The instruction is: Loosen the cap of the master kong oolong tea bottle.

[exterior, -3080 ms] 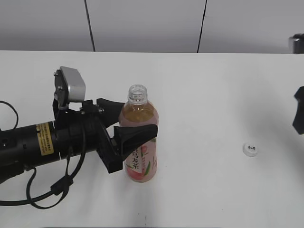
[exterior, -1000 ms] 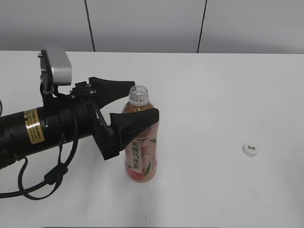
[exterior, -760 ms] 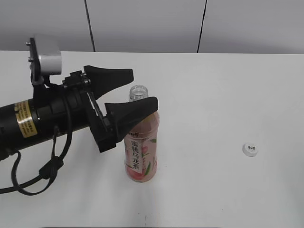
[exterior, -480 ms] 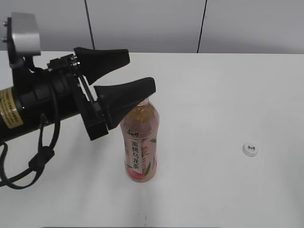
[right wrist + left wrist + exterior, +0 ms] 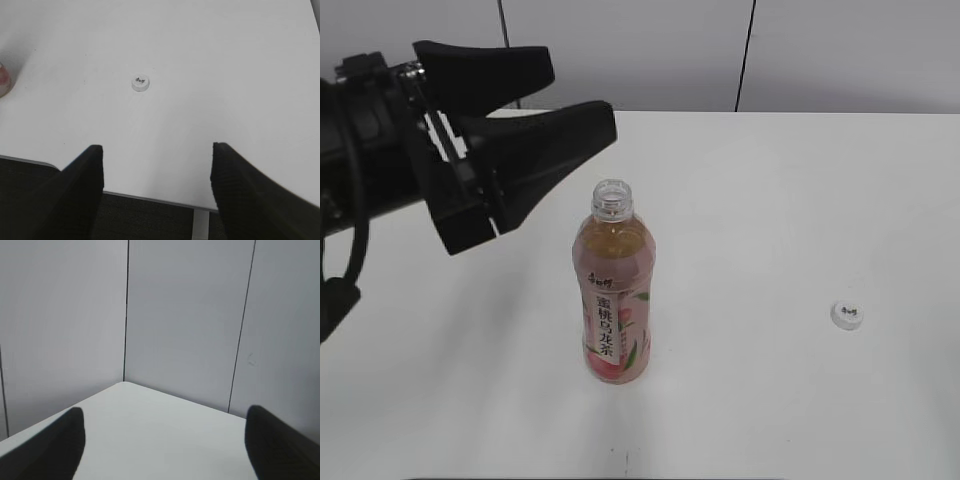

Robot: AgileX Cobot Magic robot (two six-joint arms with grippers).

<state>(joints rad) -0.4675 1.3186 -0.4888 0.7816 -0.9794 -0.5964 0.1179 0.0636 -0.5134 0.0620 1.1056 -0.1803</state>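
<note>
With the cap (image 5: 846,315) already off and lying on the table (image 5: 770,200) well right of the upright bottle (image 5: 613,290), we withdraw the left gripper (image 5: 565,95), wide open and empty, clear of the open neck, while the right gripper (image 5: 155,175) rests spread and empty.

White table (image 5: 800,180), matte, evenly lit, soft shadows only. Behind it, pale grey wall panels (image 5: 630,50) split by thin dark vertical seams (image 5: 747,55). Right wrist view: table's near edge (image 5: 150,199), with dark floor (image 5: 150,220) below.
</note>
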